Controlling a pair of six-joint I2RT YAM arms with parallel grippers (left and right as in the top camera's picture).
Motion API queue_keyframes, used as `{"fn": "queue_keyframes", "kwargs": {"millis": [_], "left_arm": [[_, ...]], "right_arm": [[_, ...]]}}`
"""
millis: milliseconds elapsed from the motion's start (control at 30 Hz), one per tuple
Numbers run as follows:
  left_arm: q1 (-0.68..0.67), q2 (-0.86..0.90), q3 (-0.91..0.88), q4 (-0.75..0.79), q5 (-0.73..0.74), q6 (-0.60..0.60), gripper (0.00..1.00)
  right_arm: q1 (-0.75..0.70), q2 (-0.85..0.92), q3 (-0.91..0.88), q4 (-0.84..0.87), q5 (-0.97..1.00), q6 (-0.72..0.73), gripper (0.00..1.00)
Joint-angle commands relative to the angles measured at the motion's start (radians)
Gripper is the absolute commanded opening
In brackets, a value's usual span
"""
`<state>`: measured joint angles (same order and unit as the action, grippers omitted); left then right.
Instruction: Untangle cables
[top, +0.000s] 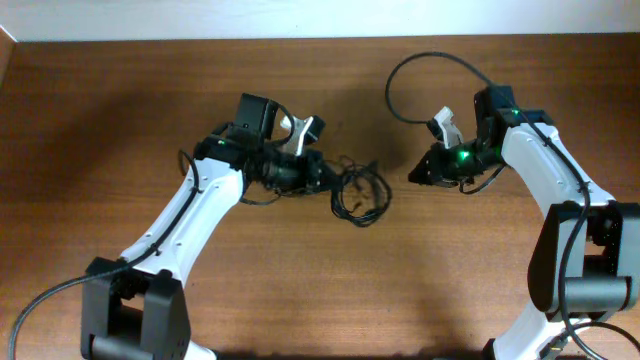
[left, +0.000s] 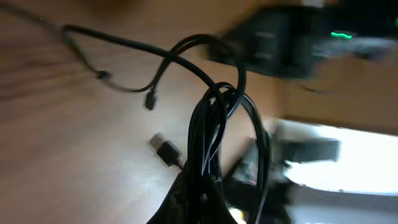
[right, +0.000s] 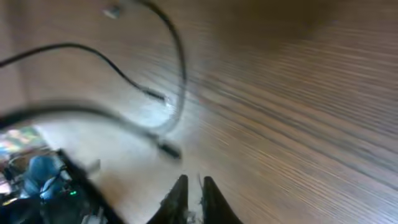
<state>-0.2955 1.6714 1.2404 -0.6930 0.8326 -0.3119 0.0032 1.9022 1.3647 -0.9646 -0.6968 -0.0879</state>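
Brown tabletop (top: 300, 290) is beneath the raised cables (top: 360, 195) at frame centre, loops trailing rightward from your left gripper (top: 330, 182), which is pinching them; your right gripper (top: 413, 177) is hovering narrowed, empty.

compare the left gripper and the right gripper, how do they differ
The left gripper is clamped on the cables; the right gripper holds nothing. The left gripper sits right at the cables; the right gripper is apart from them. Both point toward the cables.
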Motion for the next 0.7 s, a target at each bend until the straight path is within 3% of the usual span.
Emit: {"fn": "queue_keyframes", "kwargs": {"millis": [0,67,167,200,233,300,433,567,667], "left_arm": [[-0.048,-0.017,-0.002,-0.002,-0.359,-0.005,0.0],[-0.095,-0.017,-0.013,-0.002,-0.518,-0.006,0.0],[-0.14,-0.014,-0.032,0.003,-0.642,-0.018,0.0],[-0.15,-0.009,-0.037,0.004,-0.673,-0.032,0.0],[-0.152,0.002,-0.046,0.012,-0.68,-0.037,0.0],[-0.152,0.018,-0.064,0.034,-0.68,-0.037,0.0],[-0.152,0.073,-0.069,0.066,-0.552,-0.036,0.0],[-0.152,0.128,-0.069,0.113,-0.322,0.058,0.0],[-0.152,0.127,-0.069,0.117,-0.293,0.083,0.0]], "right_arm": [[0.004,0.009,-0.001,-0.025,0.093,0.023,0.12],[0.004,0.009,-0.001,-0.042,0.093,0.023,0.13],[0.004,0.009,-0.002,-0.078,0.09,0.023,0.13],[0.004,0.009,-0.002,-0.089,0.08,0.023,0.15],[0.004,0.009,-0.002,-0.106,0.033,0.023,0.22],[0.004,0.009,-0.003,-0.118,-0.072,0.023,0.25],[0.038,0.009,-0.003,-0.099,-0.228,0.067,0.24],[0.127,0.009,-0.006,0.05,-0.222,0.346,0.25],[0.168,0.009,-0.007,0.11,-0.101,0.53,0.29]]}}
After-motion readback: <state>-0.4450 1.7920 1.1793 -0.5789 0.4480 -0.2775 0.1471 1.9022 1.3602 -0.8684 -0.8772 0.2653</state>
